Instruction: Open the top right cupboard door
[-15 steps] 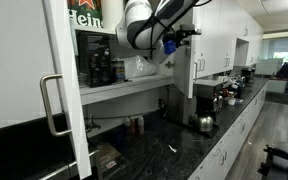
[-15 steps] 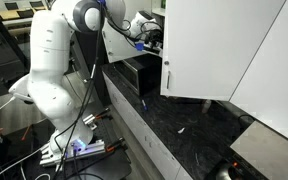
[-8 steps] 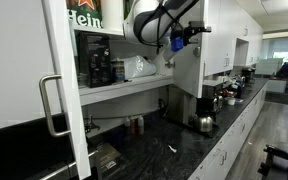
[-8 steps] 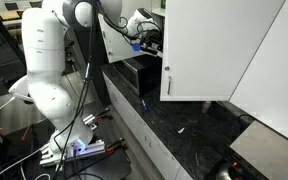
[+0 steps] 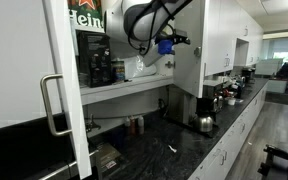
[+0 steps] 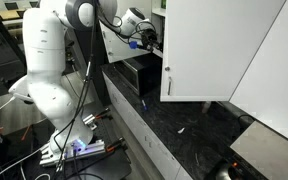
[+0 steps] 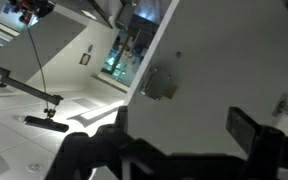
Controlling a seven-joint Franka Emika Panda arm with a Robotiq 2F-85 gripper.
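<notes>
The top right cupboard door [image 6: 219, 45] is a glossy white panel with a slim silver bar handle [image 6: 166, 85] near its lower corner. It stands swung out from the cabinet. In an exterior view it shows nearly edge-on [image 5: 189, 55]. My gripper [image 5: 169, 45] hangs beside the door's inner side, apart from it, and also shows in an exterior view [image 6: 147, 35]. In the wrist view the fingers [image 7: 169, 140] are spread with nothing between them. Behind them is the door's white inner face with a hinge plate [image 7: 162, 83].
A big white panel with a D-shaped loop handle [image 5: 52, 105] stands close to the camera. A black countertop [image 6: 194, 125] runs below, with a kettle [image 5: 204, 122] and coffee machines on it. The open shelf holds boxes and a plastic bag [image 5: 104, 68]. Cables lie on the black stand around my base.
The door swung a little further out. My gripper first moved towards the door's edge, then drew back away from it.
</notes>
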